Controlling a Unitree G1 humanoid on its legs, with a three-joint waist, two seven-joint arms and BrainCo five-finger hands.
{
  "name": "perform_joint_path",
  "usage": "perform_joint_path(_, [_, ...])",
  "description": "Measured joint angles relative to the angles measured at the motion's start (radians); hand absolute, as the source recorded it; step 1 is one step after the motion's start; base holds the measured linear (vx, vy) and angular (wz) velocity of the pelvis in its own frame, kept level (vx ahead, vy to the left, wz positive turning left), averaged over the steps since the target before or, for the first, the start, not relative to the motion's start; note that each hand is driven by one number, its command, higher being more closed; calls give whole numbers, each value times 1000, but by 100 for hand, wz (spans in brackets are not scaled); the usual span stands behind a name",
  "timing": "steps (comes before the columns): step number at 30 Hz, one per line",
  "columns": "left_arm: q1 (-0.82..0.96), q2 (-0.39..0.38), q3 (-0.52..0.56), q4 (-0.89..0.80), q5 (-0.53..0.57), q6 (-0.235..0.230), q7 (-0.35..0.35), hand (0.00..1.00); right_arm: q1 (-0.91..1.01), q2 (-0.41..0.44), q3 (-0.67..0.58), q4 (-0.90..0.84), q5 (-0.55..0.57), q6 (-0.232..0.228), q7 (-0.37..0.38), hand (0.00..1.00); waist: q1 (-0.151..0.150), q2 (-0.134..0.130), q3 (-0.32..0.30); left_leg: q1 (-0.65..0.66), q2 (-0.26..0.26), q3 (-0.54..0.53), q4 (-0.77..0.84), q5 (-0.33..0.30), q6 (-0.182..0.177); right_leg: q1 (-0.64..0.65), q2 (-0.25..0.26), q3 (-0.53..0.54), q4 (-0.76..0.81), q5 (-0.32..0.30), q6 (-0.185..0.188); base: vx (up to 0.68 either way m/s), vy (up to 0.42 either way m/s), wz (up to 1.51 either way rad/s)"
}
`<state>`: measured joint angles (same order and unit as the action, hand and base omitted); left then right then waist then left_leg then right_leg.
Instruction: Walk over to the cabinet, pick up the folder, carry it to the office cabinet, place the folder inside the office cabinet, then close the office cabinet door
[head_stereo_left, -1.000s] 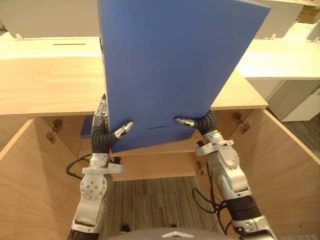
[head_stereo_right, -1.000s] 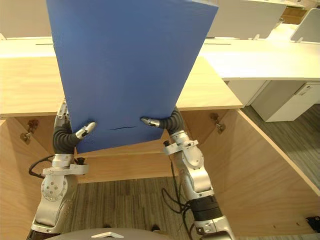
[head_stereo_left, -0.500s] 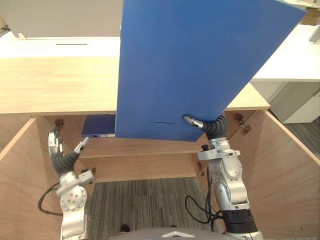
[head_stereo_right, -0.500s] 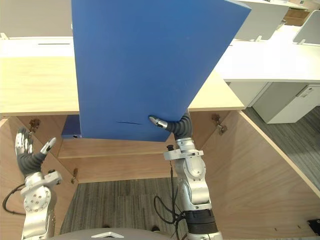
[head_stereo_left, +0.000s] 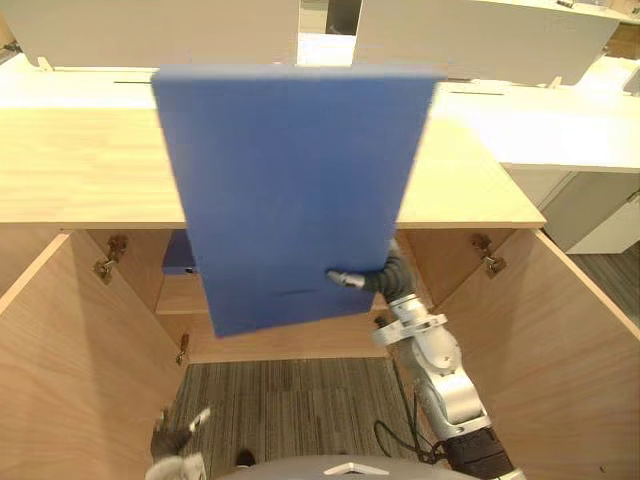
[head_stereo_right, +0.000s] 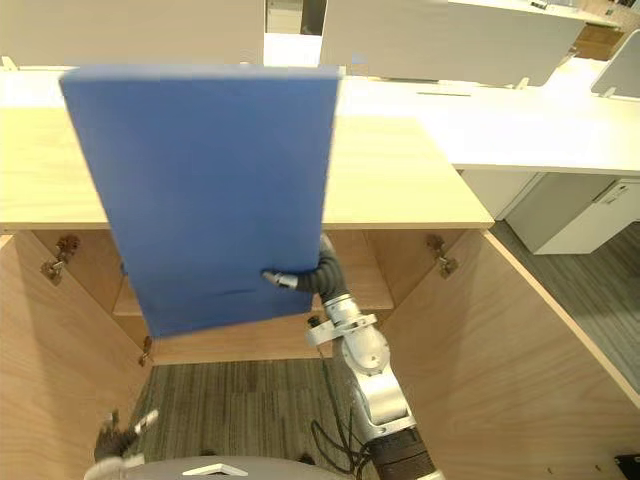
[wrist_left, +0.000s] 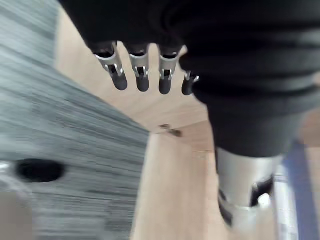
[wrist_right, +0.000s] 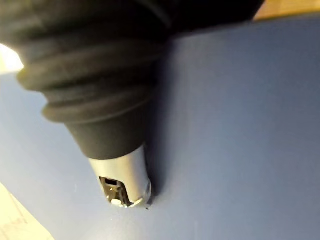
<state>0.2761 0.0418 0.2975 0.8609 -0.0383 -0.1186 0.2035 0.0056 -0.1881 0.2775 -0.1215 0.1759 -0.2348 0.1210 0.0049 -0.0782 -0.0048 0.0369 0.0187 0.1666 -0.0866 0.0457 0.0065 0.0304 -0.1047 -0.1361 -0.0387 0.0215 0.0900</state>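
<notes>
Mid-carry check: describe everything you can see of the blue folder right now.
The blue folder is a plain, flat, stiff-looking matte panel with a faint scuff near its lower edge. It is held up off any surface, slightly tilted, in front of the open wooden cabinet. The right hand pinches it near its lower right corner, thumb on the near face. The left hand hangs low, clear of it.

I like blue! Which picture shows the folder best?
Left eye view: the whole folder shows, in the right hand. Right eye view is similar; right wrist view sees its surface close up.
</notes>
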Motion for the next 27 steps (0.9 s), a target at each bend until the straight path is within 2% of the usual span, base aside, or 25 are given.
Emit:
perform_joint_path(1, [-8,21,7,70,0,8,-14,0,-2,-10,35,45,-17,8,1,100,5,1,1,0,0,-2,0,0,0,4,0,-3,-6,3,-1,-22,-11,5])
perform_joint_path(7, [-15,35,3,142,3,26,-38,0,-59,-71,149,109,-72,23,3,100,20,23,41,-28,0,0,0,-1,-9,-26,0,4,-13,8,-10,-58,-2,-2])
perform_joint_path(10, [-68,45,-33,137,3,26,-39,0,-166,-102,189,114,-125,23,2,100,25,24,111,-100,4,6,21,11,-16,-118,1,25,38,14,-17,-93,15,-12])
perform_joint_path(11, [-109,57,-52,133,3,25,-38,0,-220,-109,190,126,-148,21,-1,100,21,13,153,-175,10,1,106,-10,-9,-173,-2,25,84,14,-17,-141,12,5])
perform_joint_path(12, [-156,65,-70,129,3,20,-37,0,-281,-123,191,147,-169,21,-4,100,21,24,203,-262,24,-3,213,-49,-4,-227,0,25,124,12,-20,-163,4,5])
perform_joint_path(13, [-182,66,-75,128,3,19,-36,0,-312,-138,192,155,-180,21,-5,100,22,34,228,-304,32,-5,264,-62,3,-252,2,25,143,12,-20,-188,4,0])
perform_joint_path(15, [-243,67,-99,98,2,9,-35,0,-411,-216,213,190,-244,21,-39,100,21,75,305,-430,55,-20,398,-101,11,-348,11,19,219,1,-23,-189,22,1])
perform_joint_path(18, [-291,88,-106,60,2,-5,-33,0,-454,-278,205,200,-322,23,-85,100,21,80,373,-550,67,-32,490,-121,11,-478,8,19,341,-37,-26,-179,29,4])
perform_joint_path(22, [-349,96,-127,21,1,-10,-17,0,-464,-292,163,197,-355,25,-133,100,24,80,432,-693,79,-33,582,-145,7,-643,0,31,481,-76,-29,-126,1,-2])
perform_joint_path(27, [-391,76,-143,-82,1,-17,-9,0,-459,-263,110,167,-332,25,-157,100,35,81,448,-840,99,-30,688,-172,8,-802,-11,38,606,-125,-45,-101,-15,-3])
